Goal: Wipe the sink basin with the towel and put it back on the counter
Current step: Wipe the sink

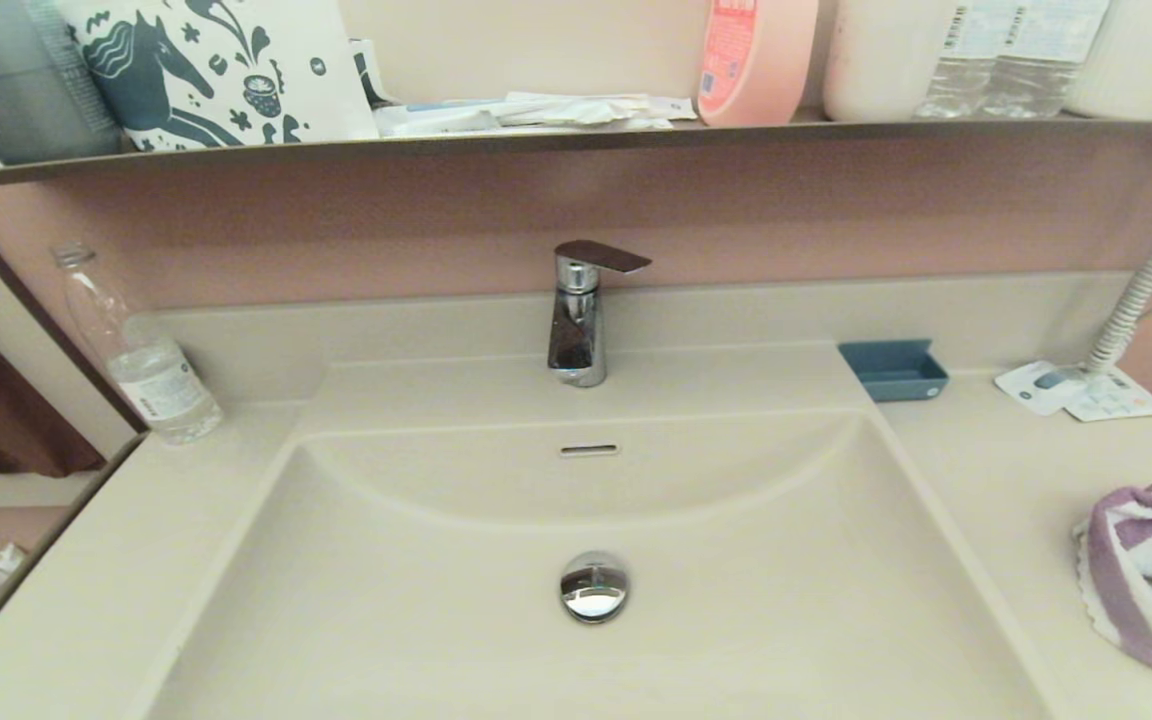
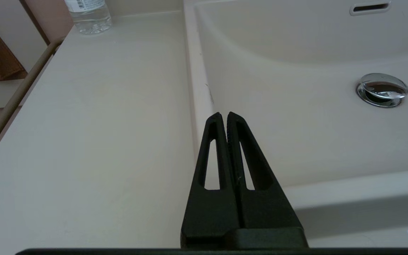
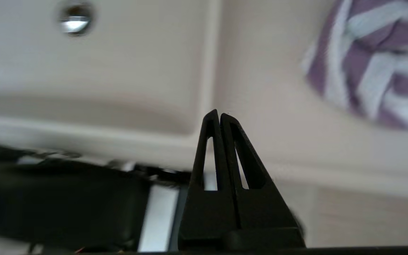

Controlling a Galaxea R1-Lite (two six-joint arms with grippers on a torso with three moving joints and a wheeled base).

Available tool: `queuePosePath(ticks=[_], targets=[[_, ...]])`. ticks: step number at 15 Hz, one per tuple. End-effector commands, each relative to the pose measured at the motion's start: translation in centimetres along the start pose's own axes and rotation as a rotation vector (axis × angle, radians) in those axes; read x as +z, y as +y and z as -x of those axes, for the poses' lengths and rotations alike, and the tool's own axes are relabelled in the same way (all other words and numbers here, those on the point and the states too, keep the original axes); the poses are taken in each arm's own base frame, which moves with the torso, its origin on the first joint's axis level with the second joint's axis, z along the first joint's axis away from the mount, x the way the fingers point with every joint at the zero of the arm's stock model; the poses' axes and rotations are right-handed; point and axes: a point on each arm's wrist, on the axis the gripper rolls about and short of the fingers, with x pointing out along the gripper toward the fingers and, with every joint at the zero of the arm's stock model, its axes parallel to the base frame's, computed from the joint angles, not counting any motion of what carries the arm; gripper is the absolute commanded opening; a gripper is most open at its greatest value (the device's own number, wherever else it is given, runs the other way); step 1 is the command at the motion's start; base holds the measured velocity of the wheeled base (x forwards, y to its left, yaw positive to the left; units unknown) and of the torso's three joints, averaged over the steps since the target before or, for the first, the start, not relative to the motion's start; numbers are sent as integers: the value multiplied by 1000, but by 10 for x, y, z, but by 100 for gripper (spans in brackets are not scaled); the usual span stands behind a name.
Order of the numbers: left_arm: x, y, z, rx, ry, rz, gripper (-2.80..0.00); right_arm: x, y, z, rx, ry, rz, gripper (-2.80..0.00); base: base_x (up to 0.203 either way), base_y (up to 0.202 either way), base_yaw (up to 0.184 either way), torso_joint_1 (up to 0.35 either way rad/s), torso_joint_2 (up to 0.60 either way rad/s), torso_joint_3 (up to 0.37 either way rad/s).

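- Bunched in a soft heap on the counter (image 1: 996,480), right of the sink basin (image 1: 736,620): the towel (image 1: 1151,575), purple and white stripes, cut off by the right edge of the head view.
- Dry-looking and bare inside the basin, save for the chrome drain plug (image 1: 594,586) at centre and the overflow slot (image 1: 589,450) in the curved back wall.
- Behind the basin, on the raised ledge: the chrome faucet (image 1: 581,320), lever pointing right.
- Poised above the counter's left side at the basin rim, fingers pressed together on nothing: the left gripper (image 2: 224,117), seen only from its wrist camera.
- Held low near the basin's front right corner, tips likewise closed and empty, well short of the towel: the right gripper (image 3: 219,115), seen only from its wrist camera.
- Standing at the counter's far left corner: a clear water bottle (image 1: 136,350).
- Sitting just right of the basin's back corner: a small blue tray (image 1: 894,370); further right, paper leaflets (image 1: 1081,392) under a ribbed white hose (image 1: 1151,275).
- Lined up on the dark-edged shelf (image 1: 576,138) above: a white bag with a dark-blue horse print (image 1: 221,70), a pink bottle (image 1: 751,55), loose papers and more containers.
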Motion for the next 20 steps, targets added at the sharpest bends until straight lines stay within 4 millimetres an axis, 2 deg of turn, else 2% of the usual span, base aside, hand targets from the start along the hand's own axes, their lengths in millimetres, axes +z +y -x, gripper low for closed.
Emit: queuePosePath(ticks=[1, 3, 6, 10, 12, 14, 17, 20], targets=[[0, 0, 0, -1, 2, -1, -280, -48, 9, 49, 53, -174, -11, -280, 0, 0, 0, 0, 0, 0], [0, 0, 0, -1, 1, -1, -280, -83, 12, 72, 25, -278, -29, -280, 0, 0, 0, 0, 0, 0], [0, 0, 0, -1, 3, -1, -280, -124, 17, 90, -55, -441, -21, -280, 0, 0, 0, 0, 0, 0], [0, 0, 0, -1, 3, -1, -280, -164, 14, 86, -71, -545, 98, -280, 0, 0, 0, 0, 0, 0], [0, 0, 0, -1, 2, -1, -280, -178, 4, 58, -77, -552, 126, -280, 0, 0, 0, 0, 0, 0], [0, 0, 0, -1, 1, 1, -280, -175, -5, 29, -91, -577, 109, -280, 0, 0, 0, 0, 0, 0], [0, 0, 0, 0, 1, 1, -280, -172, -21, -26, -106, -671, 69, -280, 0, 0, 0, 0, 0, 0], [0, 0, 0, -1, 1, 1, -280, -184, -35, -68, -156, -717, 92, -280, 0, 0, 0, 0, 0, 0]])
